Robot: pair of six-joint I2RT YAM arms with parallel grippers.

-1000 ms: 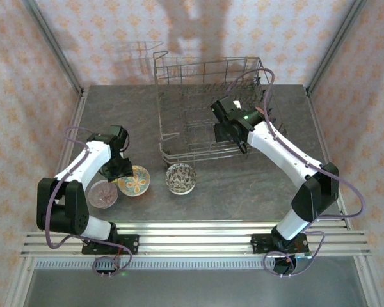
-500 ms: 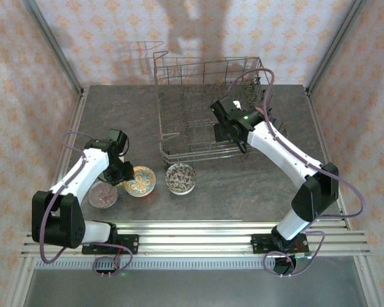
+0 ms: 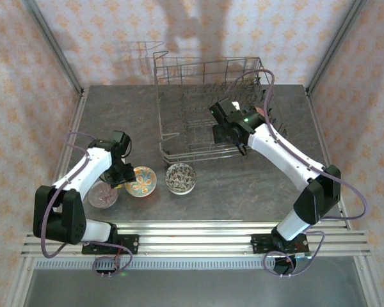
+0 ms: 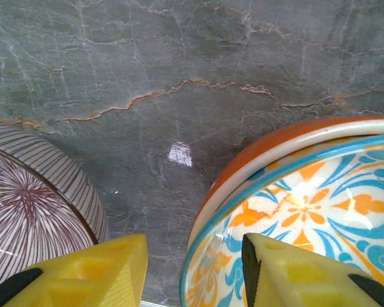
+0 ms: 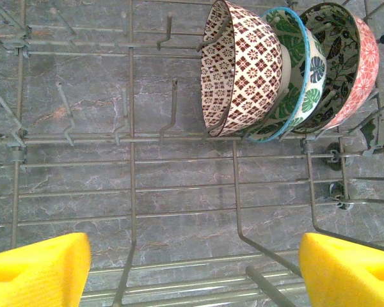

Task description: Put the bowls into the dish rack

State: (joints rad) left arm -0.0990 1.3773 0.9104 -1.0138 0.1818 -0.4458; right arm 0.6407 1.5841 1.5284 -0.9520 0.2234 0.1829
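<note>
Three bowls stand on the table at the front left: an orange bowl [image 3: 139, 181] [image 4: 320, 192] patterned blue and orange inside, a pink-brown striped bowl [image 3: 102, 194] [image 4: 25, 211] to its left, and a dark patterned bowl [image 3: 180, 178]. My left gripper [image 3: 120, 176] [image 4: 193, 262] is open astride the orange bowl's left rim, one finger inside and one outside with a gap. The dish rack [image 3: 208, 64] [image 5: 131, 160] holds three bowls on edge: brown-checked [image 5: 240, 70], teal leaf [image 5: 294, 80], coral [image 5: 355, 64]. My right gripper [image 3: 233, 134] [image 5: 195, 256] hangs open and empty over the rack's floor.
Upright tines [image 5: 173, 109] and the rack's tall wire sides surround the right gripper. The striped bowl sits close to the left gripper's outer finger [image 4: 96, 268]. Aluminium rails [image 3: 192, 233] run along the table's near edge.
The left arm has shifted a little and the orange bowl has slid slightly to the right. The right arm has barely moved.
</note>
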